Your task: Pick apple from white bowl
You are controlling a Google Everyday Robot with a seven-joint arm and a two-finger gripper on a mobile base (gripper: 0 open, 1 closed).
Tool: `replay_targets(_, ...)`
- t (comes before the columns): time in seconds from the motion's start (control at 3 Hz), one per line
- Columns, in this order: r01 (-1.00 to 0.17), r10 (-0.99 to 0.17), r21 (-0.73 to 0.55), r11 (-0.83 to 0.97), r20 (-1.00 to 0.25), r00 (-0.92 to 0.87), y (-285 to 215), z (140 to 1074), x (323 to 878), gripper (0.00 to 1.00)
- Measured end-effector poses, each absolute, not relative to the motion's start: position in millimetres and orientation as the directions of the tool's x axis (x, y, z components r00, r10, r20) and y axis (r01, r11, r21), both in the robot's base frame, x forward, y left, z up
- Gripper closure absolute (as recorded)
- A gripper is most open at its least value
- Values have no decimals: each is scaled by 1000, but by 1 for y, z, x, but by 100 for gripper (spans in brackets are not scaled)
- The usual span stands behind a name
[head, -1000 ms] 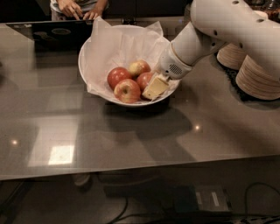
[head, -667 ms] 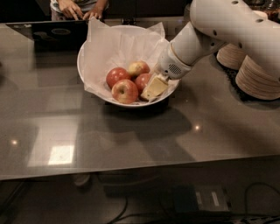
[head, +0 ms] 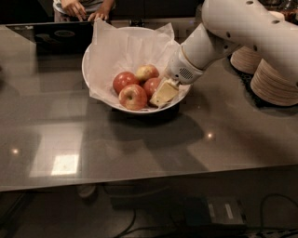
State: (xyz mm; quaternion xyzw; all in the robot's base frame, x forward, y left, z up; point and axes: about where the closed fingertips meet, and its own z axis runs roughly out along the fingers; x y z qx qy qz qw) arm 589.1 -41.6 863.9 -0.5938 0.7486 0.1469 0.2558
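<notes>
The white bowl [head: 139, 110] stands on the grey table, lined with crinkled white paper [head: 118, 46]. Several apples lie in it: a deep red one [head: 125, 81] at the left, one [head: 133, 96] in front, a yellower one [head: 147, 73] at the back, and a red one [head: 151, 86] at the right. My gripper [head: 163, 93] reaches down into the right side of the bowl, right against the right-hand red apple, which it partly hides. The white arm [head: 233, 28] comes in from the upper right.
Stacks of beige paper plates [head: 274, 83] stand at the right, close under the arm. A person's hands [head: 77, 8] and a dark laptop [head: 60, 35] are at the table's far edge. The table's front edge [head: 139, 183] runs across below.
The bowl, its paper and the apples have shifted slightly left. The gripper stays in the right side of the bowl against the apples.
</notes>
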Motion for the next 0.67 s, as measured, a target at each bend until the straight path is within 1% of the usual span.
replay_targets(0.33, -964, -799, -87, 250, -582, -154, -43, 875, 590, 100)
replay_targets(0.67, -958, -761, -105, 266, -634, -142, -52, 911, 596, 100)
